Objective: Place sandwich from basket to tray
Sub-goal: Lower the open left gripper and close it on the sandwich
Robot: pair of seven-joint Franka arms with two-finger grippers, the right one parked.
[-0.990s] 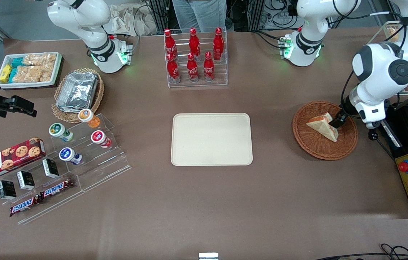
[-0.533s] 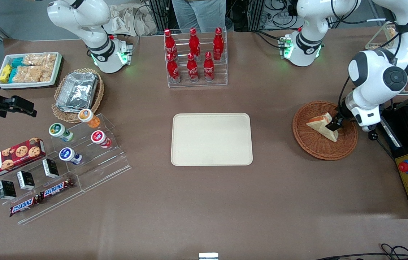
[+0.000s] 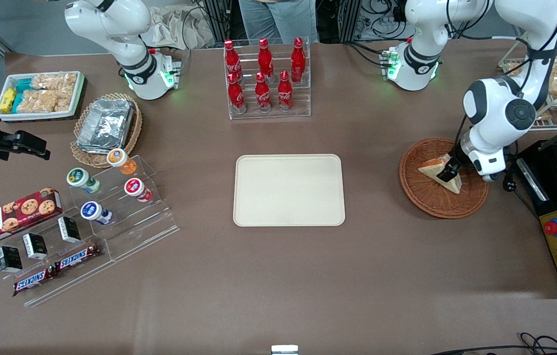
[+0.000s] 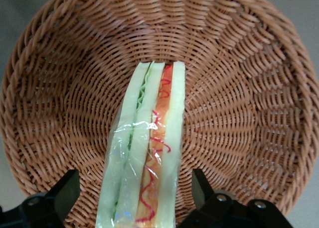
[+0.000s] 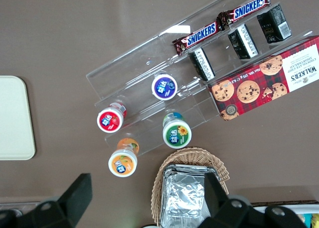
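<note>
Toward the parked arm's end of the table, a white tray [image 3: 40, 94] holds packaged snacks and a tan basket [image 3: 106, 129] holds a foil container. Farther along, a clear rack [image 3: 268, 79] carries six red bottles, and the cream tray [image 3: 289, 190] lies bare at mid-table. At the working arm's end, the sandwich [image 3: 440, 172] lies in the brown basket [image 3: 442, 177], with the gripper [image 3: 449, 172] down over it.

Only the wrist view shows the sandwich [image 4: 147, 148] standing on edge in clear wrap, layers up, on the basket [image 4: 239, 103] floor. Its fingers [image 4: 202, 185] stand wide apart on either side of the wedge, touching neither face, gripping nothing.

Since a second ago the arm has moved down, the gripper coming closer to the sandwich; the sandwich has not moved.
</note>
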